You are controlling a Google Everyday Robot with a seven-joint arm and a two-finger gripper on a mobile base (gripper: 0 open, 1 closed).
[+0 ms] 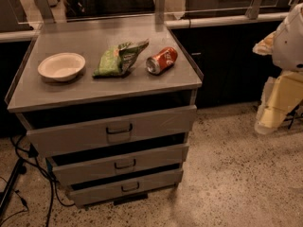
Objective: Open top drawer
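The top drawer [156, 122] is the widest grey metal front of three in a cabinet, just under the grey countertop [90, 91]. Its small dark loop handle [119, 128] sits at the centre. A dark gap shows between the drawer front and the countertop. My gripper [266, 121] hangs at the far right of the view on the cream and white arm [289, 46]. It is higher than the countertop, well to the right of the cabinet and apart from the drawer and its handle.
Two narrower drawer fronts [118, 163] [128, 187] sit below the top one. On the countertop lie a white bowl [61, 65], a green snack bag [118, 59] and a red soda can [162, 60]. Black cables [28, 164] trail on the floor at the left. Speckled floor [232, 174] spreads to the right.
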